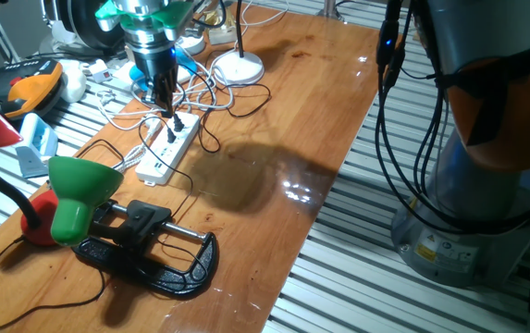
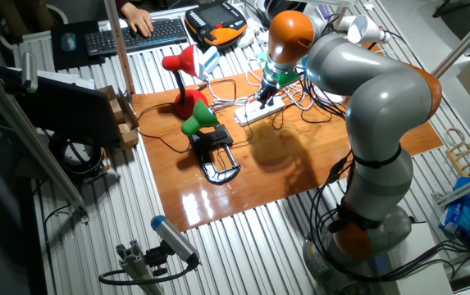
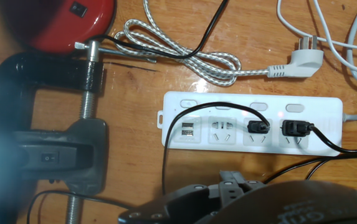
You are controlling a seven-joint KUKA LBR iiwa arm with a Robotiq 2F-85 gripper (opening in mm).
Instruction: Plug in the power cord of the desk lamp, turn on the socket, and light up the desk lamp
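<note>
On wooden tabletop (image 1: 274, 120): socket (image 1: 168, 153), desk lamp (image 1: 80, 194).

One fixed view sits low and near the table's end; the other looks down from afar. The hand view faces straight down, close. All share the socket (image 1: 166, 148) (image 2: 259, 110) (image 3: 253, 122), at 12 o'clock from the clamp in the low view.

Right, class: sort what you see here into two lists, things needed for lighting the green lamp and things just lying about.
Needed:
green lamp
its black cord
power strip
gripper

Lying about:
red lamp
loose white plug
braided cable
keyboard
</note>
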